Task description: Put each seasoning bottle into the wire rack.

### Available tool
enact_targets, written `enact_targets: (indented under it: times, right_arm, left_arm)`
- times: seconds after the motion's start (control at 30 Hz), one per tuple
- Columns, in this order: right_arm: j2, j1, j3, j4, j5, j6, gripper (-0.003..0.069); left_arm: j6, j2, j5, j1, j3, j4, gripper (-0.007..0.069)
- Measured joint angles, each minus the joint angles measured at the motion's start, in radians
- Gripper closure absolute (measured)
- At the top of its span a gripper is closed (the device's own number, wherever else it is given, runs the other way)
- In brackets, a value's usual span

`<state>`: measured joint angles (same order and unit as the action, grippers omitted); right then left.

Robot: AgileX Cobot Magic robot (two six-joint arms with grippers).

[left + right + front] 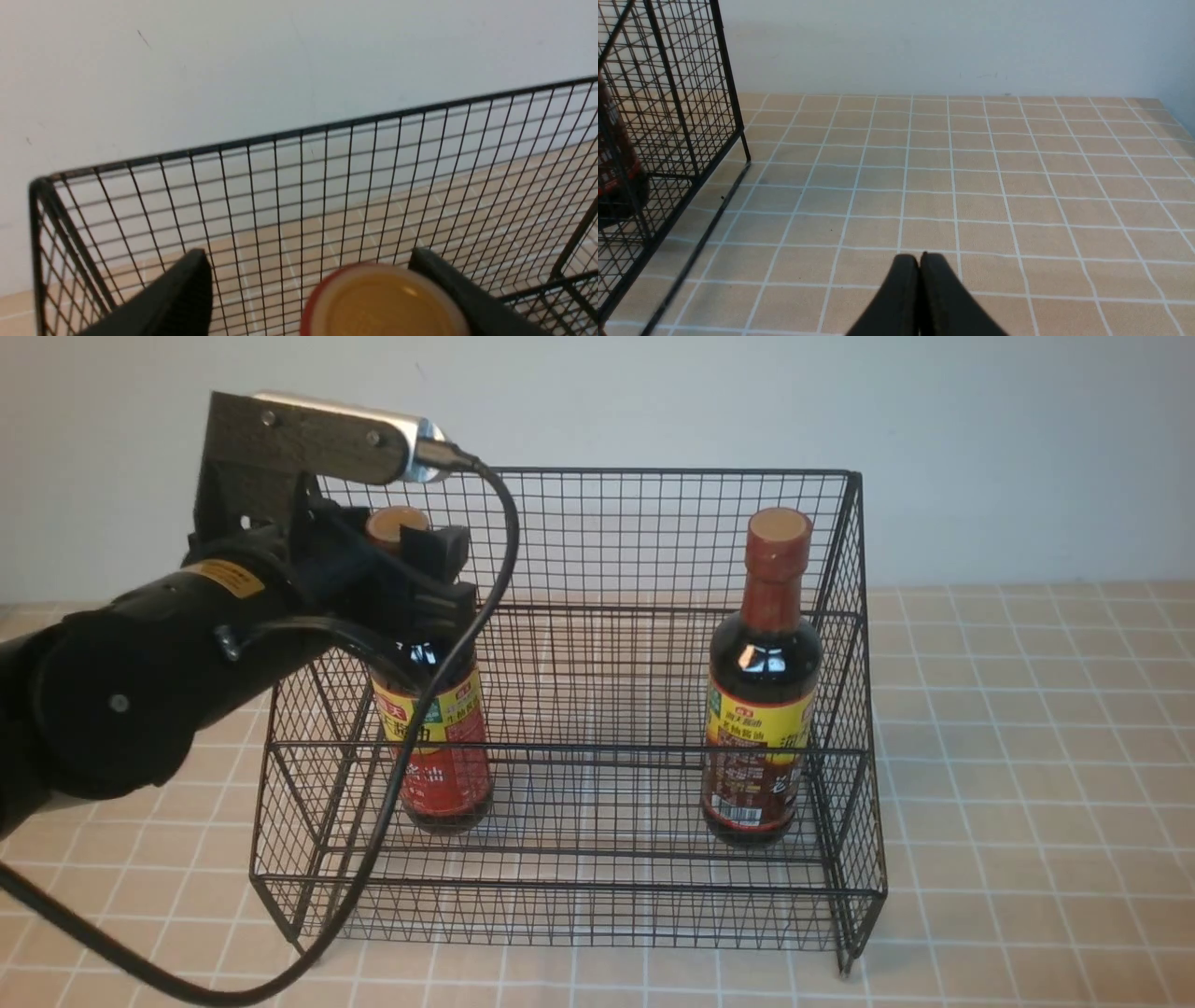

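The black wire rack (854, 616) stands on the tiled table, and both seasoning bottles are upright on its lower tier. The red-label bottle (443, 765) is on the left and the brown-label bottle (758, 728) on the right. My left gripper (397, 555) is open, its fingers straddling the red-label bottle's neck just under the cap. In the left wrist view that tan cap (387, 303) lies close to one finger of the left gripper (308, 254), with a wide gap to the other. My right gripper (920, 256) is shut and empty over bare tiles beside the rack (724, 70).
The left arm's black cable (392, 821) hangs across the rack's front left. A plain wall (934, 429) runs close behind the rack. The brown-label bottle (616, 163) shows through the rack's side mesh in the right wrist view.
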<state>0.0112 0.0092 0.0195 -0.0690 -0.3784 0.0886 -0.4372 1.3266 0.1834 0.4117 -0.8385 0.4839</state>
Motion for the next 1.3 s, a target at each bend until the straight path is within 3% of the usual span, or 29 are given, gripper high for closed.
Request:
enact_targets:
  times: [0.3,0.47,0.67,0.77,1.07,1.17,1.3]
  right_arm:
    - [0.0,0.0,0.0,0.0,0.0,0.0,0.0673]
    - [0.0,0.0,0.0,0.0,0.0,0.0,0.0673]
    - [0.0,0.0,0.0,0.0,0.0,0.0,0.0673]
    - [0.0,0.0,0.0,0.0,0.0,0.001,0.0673]
    - [0.0,0.0,0.0,0.0,0.0,0.007,0.0673]
    - [0.0,0.0,0.0,0.0,0.0,0.007,0.0673]
    - [0.0,0.0,0.0,0.0,0.0,0.008,0.0673]
  left_arm:
    - [-0.101,-0.142,0.007,0.0,0.0,0.0,0.0103]
    - [-0.123,-0.264,0.017,0.0,0.0,0.002,0.0176]
    - [-0.123,-0.443,-0.071,0.0,0.0,0.011,0.0545]
    - [-0.123,-0.518,-0.208,0.0,0.0,0.048,0.0617]
    - [-0.06,-0.625,-0.578,0.0,0.006,0.069,0.0631]
    - [0.016,-0.635,-0.655,0.0,0.019,0.023,0.0631]
    - [0.172,-0.658,-0.827,0.0,0.033,-0.141,0.0631]
